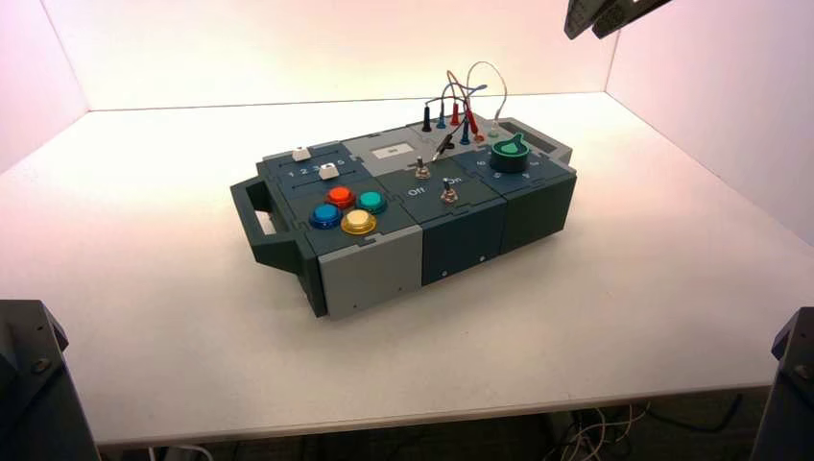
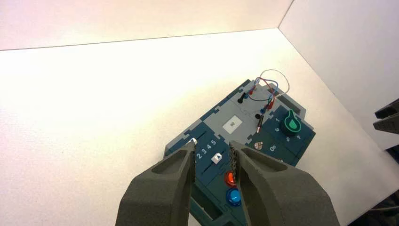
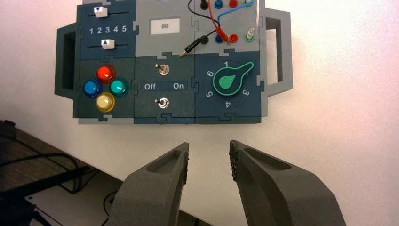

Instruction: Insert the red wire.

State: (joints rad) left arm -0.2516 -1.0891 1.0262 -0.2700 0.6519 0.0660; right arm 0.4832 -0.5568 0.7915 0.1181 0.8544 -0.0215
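Observation:
The red wire [image 3: 212,19] loops over the box's [image 1: 384,264] back right corner among black and blue leads. One red plug [image 1: 455,113] stands in the back socket row. Its other red plug [image 1: 472,123] leans by the front socket row; I cannot tell if it is seated. The wire also shows in the left wrist view [image 2: 263,84]. My left gripper [image 2: 212,155] is open and empty, high above the sliders' end of the box. My right gripper [image 3: 209,153] is open and empty, back from the box's front, over the table edge. Both are far from the wire.
A black plug [image 3: 195,45] lies loose on the box top beside the sockets. The green knob [image 3: 229,81], two toggle switches [image 3: 163,69], four coloured buttons [image 3: 106,87] and two sliders [image 3: 107,44] fill the box top. Fixed arm parts sit at the bottom corners of the high view.

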